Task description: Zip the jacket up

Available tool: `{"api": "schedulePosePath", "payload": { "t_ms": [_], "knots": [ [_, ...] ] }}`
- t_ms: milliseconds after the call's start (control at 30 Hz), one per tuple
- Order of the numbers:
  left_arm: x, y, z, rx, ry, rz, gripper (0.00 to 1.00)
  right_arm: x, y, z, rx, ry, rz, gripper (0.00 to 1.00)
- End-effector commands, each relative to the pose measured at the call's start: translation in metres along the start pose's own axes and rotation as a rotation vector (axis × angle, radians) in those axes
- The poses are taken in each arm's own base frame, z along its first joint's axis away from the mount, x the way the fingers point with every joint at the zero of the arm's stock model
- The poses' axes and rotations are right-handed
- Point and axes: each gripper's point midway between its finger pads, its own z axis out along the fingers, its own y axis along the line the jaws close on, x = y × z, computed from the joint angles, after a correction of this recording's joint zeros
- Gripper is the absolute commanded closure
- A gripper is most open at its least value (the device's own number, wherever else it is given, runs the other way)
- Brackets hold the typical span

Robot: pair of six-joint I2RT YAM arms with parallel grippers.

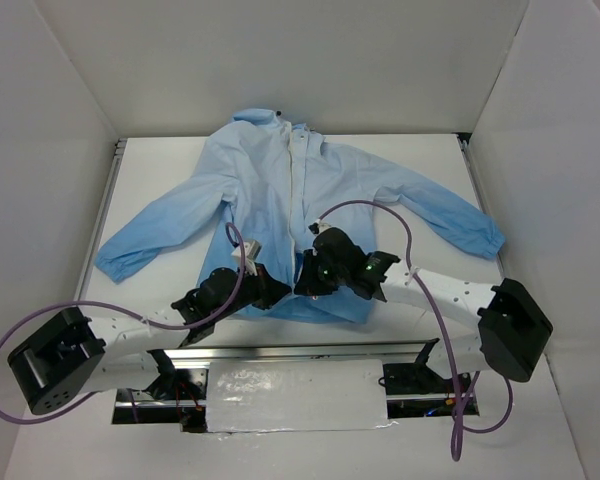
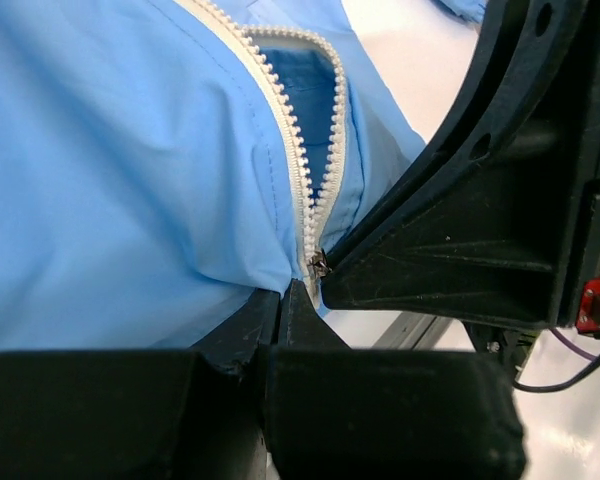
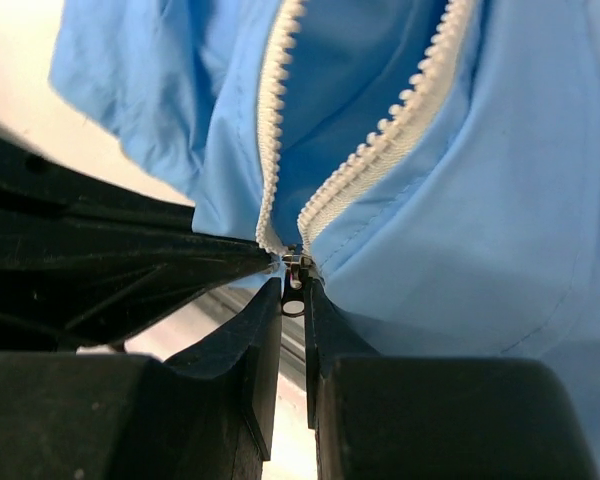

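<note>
Your jacket (image 1: 270, 190) lies flat on the white table (image 1: 430, 165), collar far, hem toward the arm bases, zipper (image 2: 302, 170) parted above the slider (image 3: 295, 266) at the hem. Left gripper (image 2: 283, 293) is clamped on the hem beside it, right gripper (image 3: 294, 292) pinches the slider's pull; plain white walls (image 1: 310, 60) all round

A white desk (image 1: 150, 165) is seen enclosed by plain white boards: a back panel (image 1: 300, 60) is set beyond the desk's far edge, a left panel (image 1: 40, 150) along its left side and a right panel (image 1: 550, 130) along its right side. A side rail (image 1: 102, 205) of metal is fitted to the desk's left edge and a front rail (image 1: 310, 350) to its near edge. A crinkled white sheet (image 1: 295, 398) is laid just in front of that near edge.
</note>
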Motion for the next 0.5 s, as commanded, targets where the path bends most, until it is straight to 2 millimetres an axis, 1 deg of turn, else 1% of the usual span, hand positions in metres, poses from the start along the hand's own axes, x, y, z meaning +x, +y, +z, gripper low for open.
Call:
{"api": "schedulePosePath", "payload": {
  "t_ms": [0, 67, 133, 233, 267, 367, 400, 433, 467],
  "knots": [
    [0.009, -0.012, 0.003, 0.048, 0.045, 0.026, 1.00, -0.039, 0.019, 0.001, 0.035, -0.166, 0.076, 1.00],
    [0.009, -0.013, 0.007, 0.050, 0.050, 0.031, 1.00, -0.038, 0.016, 0.004, 0.052, -0.182, 0.112, 1.00],
    [0.010, -0.011, 0.009, 0.031, 0.053, 0.028, 1.00, -0.034, 0.022, 0.008, 0.018, -0.163, 0.089, 1.00],
    [0.010, -0.014, 0.010, 0.045, 0.053, 0.036, 1.00, -0.034, 0.023, 0.007, 0.040, -0.182, 0.111, 1.00],
    [0.010, -0.015, 0.011, 0.046, 0.059, 0.042, 1.00, -0.038, 0.019, 0.006, 0.054, -0.209, 0.124, 1.00],
    [0.018, -0.020, 0.015, 0.059, 0.087, 0.060, 1.00, -0.058, 0.021, -0.001, 0.054, -0.277, 0.139, 1.00],
    [0.023, -0.019, 0.015, 0.062, 0.100, 0.063, 1.00, -0.070, 0.027, -0.006, 0.052, -0.297, 0.133, 1.00],
    [0.025, -0.020, 0.015, 0.067, 0.106, 0.063, 1.00, -0.078, 0.025, -0.007, 0.066, -0.311, 0.137, 1.00],
    [0.029, -0.021, 0.015, 0.071, 0.114, 0.064, 1.00, -0.089, 0.032, -0.010, 0.055, -0.325, 0.133, 1.00]
  ]
}}
